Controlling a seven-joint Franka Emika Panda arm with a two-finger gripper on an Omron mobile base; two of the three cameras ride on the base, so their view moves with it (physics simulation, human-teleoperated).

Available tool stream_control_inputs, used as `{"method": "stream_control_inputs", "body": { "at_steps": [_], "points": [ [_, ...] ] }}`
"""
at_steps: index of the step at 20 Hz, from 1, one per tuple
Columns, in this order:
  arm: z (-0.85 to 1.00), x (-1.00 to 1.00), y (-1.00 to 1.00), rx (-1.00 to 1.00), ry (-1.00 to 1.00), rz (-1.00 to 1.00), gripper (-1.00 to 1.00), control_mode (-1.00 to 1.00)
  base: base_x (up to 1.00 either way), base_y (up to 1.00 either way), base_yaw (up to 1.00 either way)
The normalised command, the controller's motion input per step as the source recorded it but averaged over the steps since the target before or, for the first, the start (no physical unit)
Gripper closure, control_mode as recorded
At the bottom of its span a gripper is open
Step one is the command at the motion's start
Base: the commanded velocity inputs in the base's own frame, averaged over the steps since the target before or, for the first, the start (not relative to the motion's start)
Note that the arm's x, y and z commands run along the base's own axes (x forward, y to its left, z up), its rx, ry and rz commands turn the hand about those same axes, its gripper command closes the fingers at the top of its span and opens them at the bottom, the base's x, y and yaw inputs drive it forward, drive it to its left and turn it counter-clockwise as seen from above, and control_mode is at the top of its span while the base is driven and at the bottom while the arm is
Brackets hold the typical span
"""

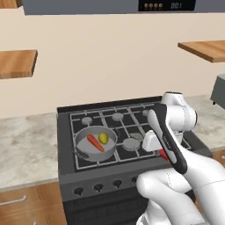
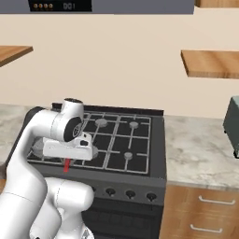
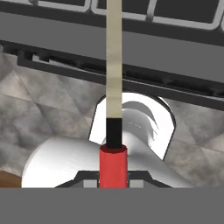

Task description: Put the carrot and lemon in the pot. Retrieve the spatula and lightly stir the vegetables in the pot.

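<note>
- The carrot (image 1: 95, 143) and the lemon (image 1: 103, 138) are seen lying side by side inside the pot (image 1: 83, 149), the lemon just beside the carrot's far end.
- The pot is set on the front-left burner of the stove (image 1: 66, 173), near the stove's front edge and left edge.
- The spatula (image 3: 113, 152) is held in the gripper (image 3: 113, 177); the fingers are closed together on its red handle, which is seen rising between them in the hand view.
- The long axis of the spatula runs straight out from the fingers: red handle first, then a short dark neck, then a pale shaft that leaves the top edge of the hand view across the stove grates. The blade cannot be seen in the hand view.
- In the left base view, a small piece of the red handle shows just under the white hand, above the stove's front edge and right of the stove's middle.
- The deciding relation is judged as follows: the pot lies to the left of the held spatula, along the stove's front edge, with one burner between them.
- The next move is judged to call for the hand to be carried left over the pot and the blade end to be tipped down between the carrot and the lemon.
- A light stroke is advised, since the pot is shallow and both pieces could be pushed over its rim.
</note>
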Motion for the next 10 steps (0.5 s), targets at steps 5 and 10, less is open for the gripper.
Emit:
{"method": "stream_control_inputs", "body": {
  "at_steps": [5,10],
  "points": [
    [0.00,0.00,0.00,0.00,0.00,0.00,1.00,1.00,0.09,0.53,-0.10],
    [0.00,0.00,0.00,0.00,0.00,0.00,1.00,1.00,0.22,0.37,-0.09]
  ]
}}
